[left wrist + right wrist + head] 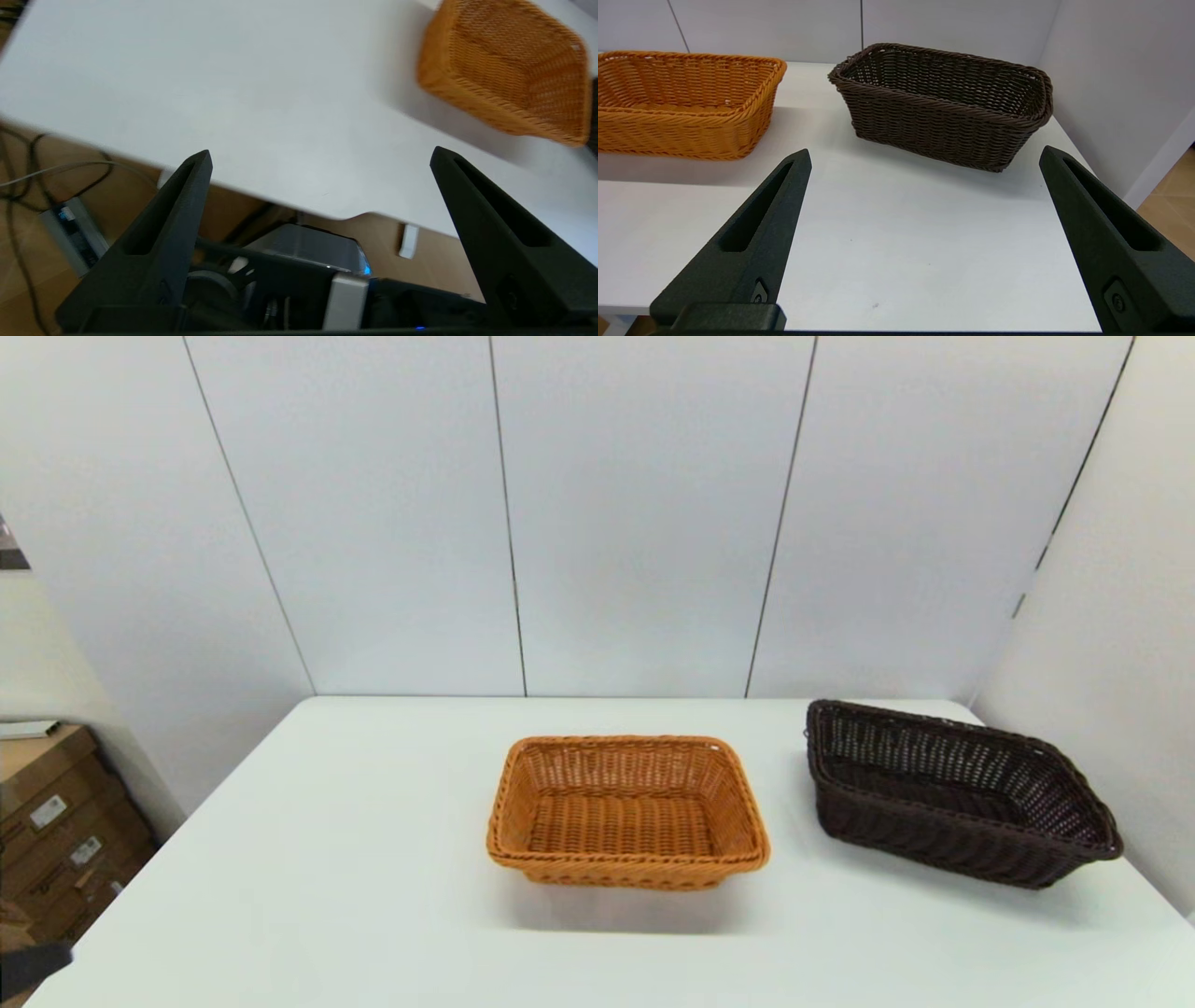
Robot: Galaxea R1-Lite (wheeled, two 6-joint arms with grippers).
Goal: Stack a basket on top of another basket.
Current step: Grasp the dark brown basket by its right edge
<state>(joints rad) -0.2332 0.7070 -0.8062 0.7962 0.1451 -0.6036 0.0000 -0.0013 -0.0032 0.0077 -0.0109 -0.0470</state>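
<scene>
Orange-tan rectangular woven wicker basket [627,812] sits upright at the middle of the white counter [327,859], empty. Dark brown rectangular woven wicker basket [952,793] sits to its right near the counter's right edge, turned at an angle, apart from the orange one, not stacked. Left gripper [320,158] is low off the counter's near-left edge, fingers [177,210] spread wide, holding nothing; orange basket far off in its view. Right gripper [924,156] hovers over the counter's near-right part, facing the dark basket [943,102], fingers [770,214] wide apart, empty, well short of it. Only the left gripper's tip shows in the head view.
</scene>
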